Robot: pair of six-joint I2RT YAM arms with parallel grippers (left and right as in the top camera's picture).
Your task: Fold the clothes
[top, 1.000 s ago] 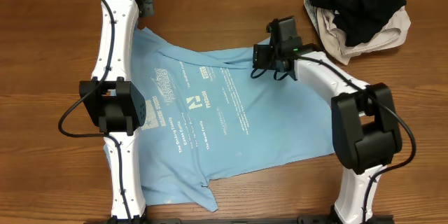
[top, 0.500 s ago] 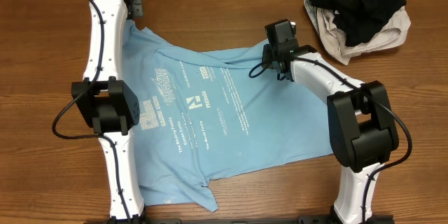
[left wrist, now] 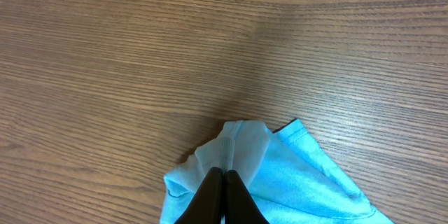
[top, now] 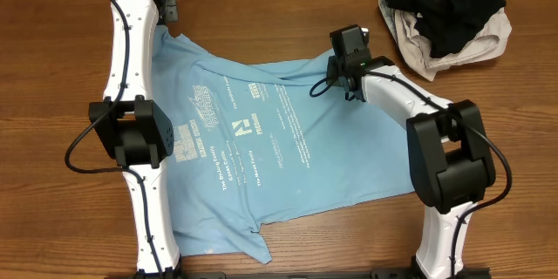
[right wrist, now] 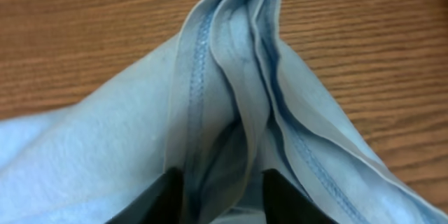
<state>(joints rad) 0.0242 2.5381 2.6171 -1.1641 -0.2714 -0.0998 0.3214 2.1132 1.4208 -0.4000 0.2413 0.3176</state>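
Sky-blue T-shirt (top: 261, 153) lies spread on the wood table (top: 52, 227), print side up, white text across the chest. The corner nearest the arm bases is slightly curled.

Left gripper (left wrist: 224, 182): jaws pressed together on a pinched peak of shirt edge at the far left corner.

Right gripper (right wrist: 224, 192): jaws open around a bunched, stitched fold at the far right edge.

Beyond, far right: 1 heap of black and beige garments (top: 445, 13), apart from the shirt.
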